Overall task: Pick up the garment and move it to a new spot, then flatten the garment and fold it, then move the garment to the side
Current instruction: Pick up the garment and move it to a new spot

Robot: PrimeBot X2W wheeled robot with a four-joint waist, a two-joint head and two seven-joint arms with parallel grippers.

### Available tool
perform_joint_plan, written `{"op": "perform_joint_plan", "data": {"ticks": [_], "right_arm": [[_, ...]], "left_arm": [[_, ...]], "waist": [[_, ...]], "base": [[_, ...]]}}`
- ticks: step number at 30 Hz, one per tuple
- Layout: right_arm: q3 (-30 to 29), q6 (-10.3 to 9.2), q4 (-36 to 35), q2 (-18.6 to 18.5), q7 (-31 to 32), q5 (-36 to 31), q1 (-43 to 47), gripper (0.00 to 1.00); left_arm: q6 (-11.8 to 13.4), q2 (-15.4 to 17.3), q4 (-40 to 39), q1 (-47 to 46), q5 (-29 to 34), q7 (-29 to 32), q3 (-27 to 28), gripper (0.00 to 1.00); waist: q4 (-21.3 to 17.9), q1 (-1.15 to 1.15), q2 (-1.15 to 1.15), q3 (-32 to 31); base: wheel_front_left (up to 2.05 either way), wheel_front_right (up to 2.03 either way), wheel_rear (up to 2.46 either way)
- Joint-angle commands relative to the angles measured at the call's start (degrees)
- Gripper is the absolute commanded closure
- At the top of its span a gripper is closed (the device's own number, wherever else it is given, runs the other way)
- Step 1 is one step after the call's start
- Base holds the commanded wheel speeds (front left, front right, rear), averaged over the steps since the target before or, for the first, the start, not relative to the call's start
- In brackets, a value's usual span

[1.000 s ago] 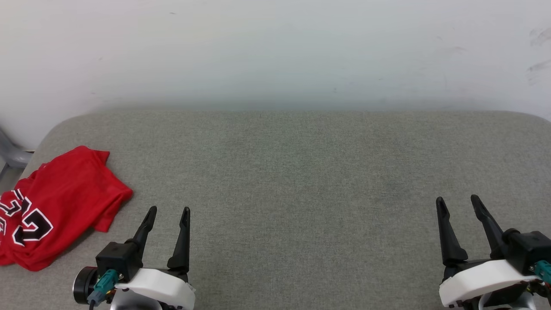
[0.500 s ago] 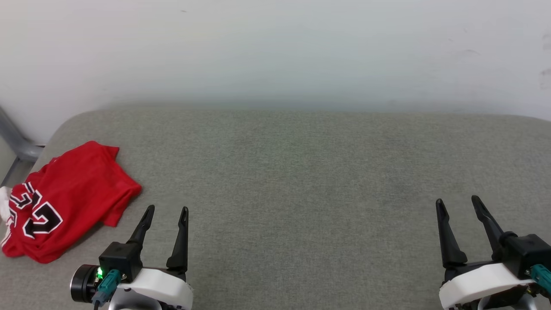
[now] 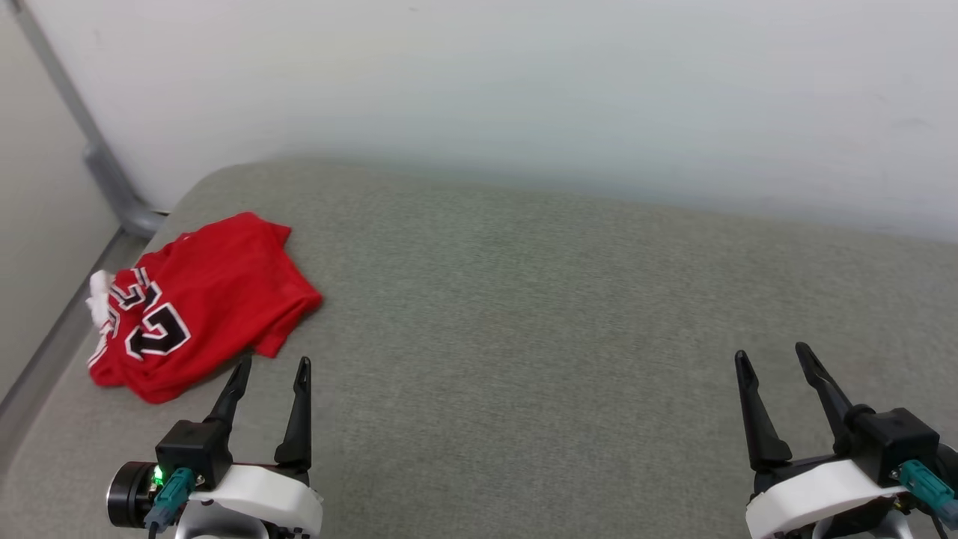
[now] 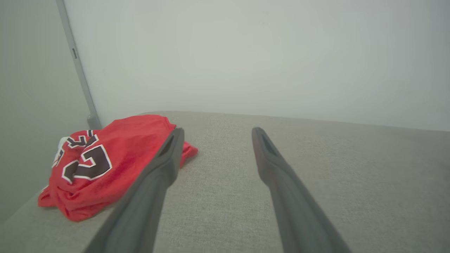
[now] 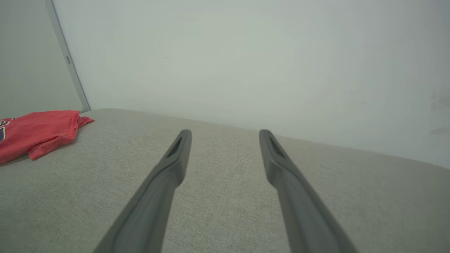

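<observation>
Camera panned left; garment (image 3: 198,303) crumpled at cushion (image 3: 524,337) left edge; left fingers (image 3: 298,419), right fingers (image 3: 756,419) spread, empty; room rightward.

Soft, diffuse light covers everything; nothing glares, and the pale wall (image 3: 524,90) dims only gently toward its corners. The head view is sharp enough to show the weave of the grey cushion (image 3: 524,314), with a thin, soft shadow along the near edge of the garment (image 3: 209,299). A small green lamp (image 3: 157,474) glows on the left wrist. Both wrist views look hazier and flatter, and the left pincer (image 4: 217,130) and right pincer (image 5: 225,132) blur toward the bottom edge.
</observation>
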Motion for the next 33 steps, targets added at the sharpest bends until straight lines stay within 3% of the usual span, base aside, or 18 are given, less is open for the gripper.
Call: {"op": "perform_joint_plan", "data": {"ticks": [1, 17, 33], "right_arm": [[0.2, -0.02, 0.25, 0.11, -0.31, 0.0, -0.38, 0.0], [2.0, -0.03, 1.99, 0.1, -1.19, 0.32, -0.87, 0.0], [2.45, -0.02, 1.62, 0.1, -0.53, -0.9, -1.83, 0.0]], "left_arm": [[-0.19, -0.03, 0.06, -0.47, 0.02, -0.15, 0.41, 0.0], [-0.36, -0.08, 0.19, 0.33, -1.52, -0.15, 1.8, 0.0], [-0.42, 0.6, 2.72, -3.09, -2.63, -0.15, 3.39, 0.0]], "waist": [[2.08, 0.0, 0.0, -0.1], [10.17, 0.0, 0.0, -0.64], [10.29, 0.0, 0.0, 0.66]], "base": [[0.0, 0.0, 0.0], [0.0, 0.0, 0.0], [0.0, 0.0, 0.0]]}}
